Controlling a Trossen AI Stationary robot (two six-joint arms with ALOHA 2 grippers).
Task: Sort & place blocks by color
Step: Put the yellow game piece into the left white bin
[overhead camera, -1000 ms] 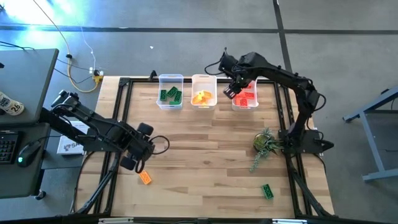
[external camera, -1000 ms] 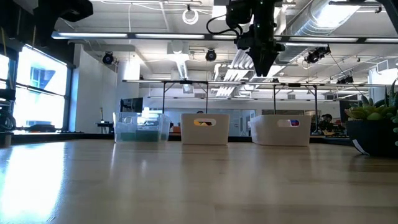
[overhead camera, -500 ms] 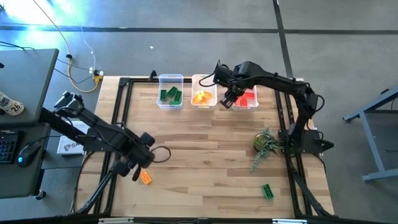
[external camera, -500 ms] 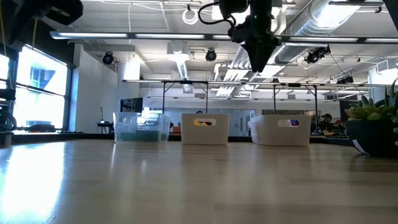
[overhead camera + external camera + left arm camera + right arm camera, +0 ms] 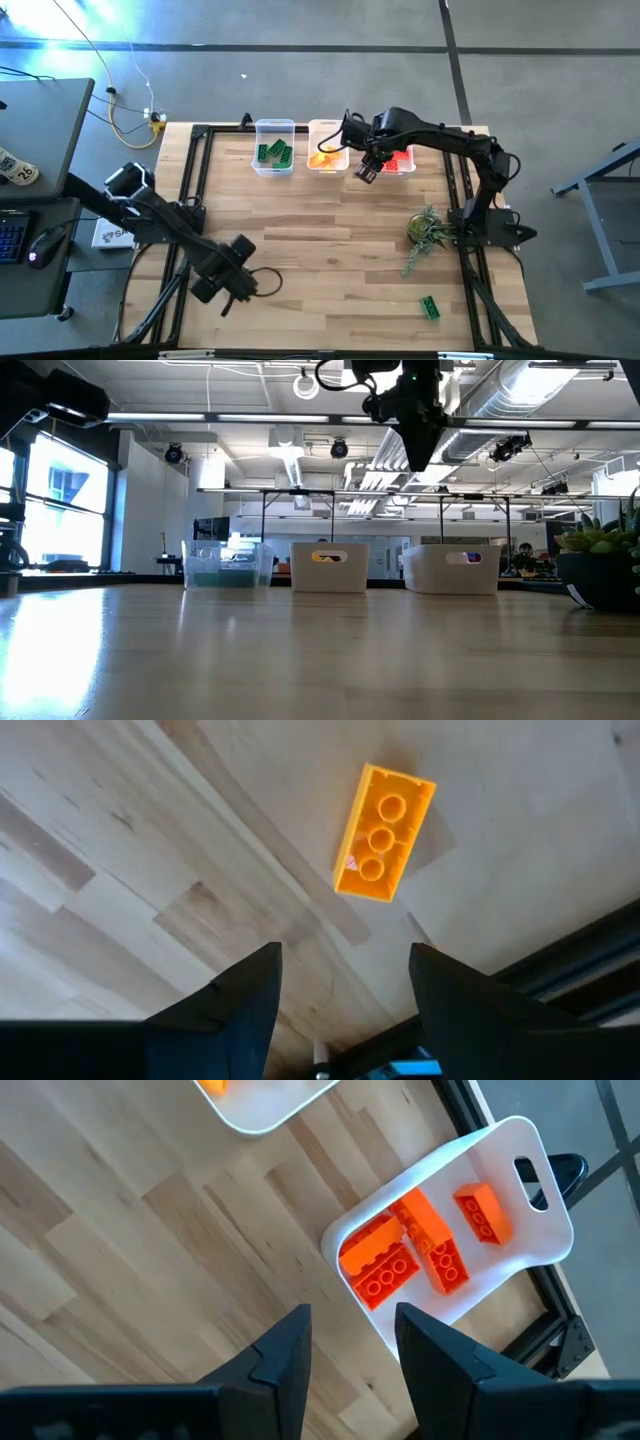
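The left fingers (image 5: 340,1010) stand apart with nothing between them, above the wooden surface (image 5: 340,240) near its front left edge. A yellow-orange block (image 5: 384,833), a hollow plastic rectangle with three round tubes, lies flat on the planks just ahead of the tips, untouched. The right fingers (image 5: 350,1345) are slightly parted and empty, above bare wood beside the white bin (image 5: 520,1140) holding five red-orange blocks (image 5: 420,1250). Another green block (image 5: 429,307) lies near the front right, in front of the small plant (image 5: 428,232).
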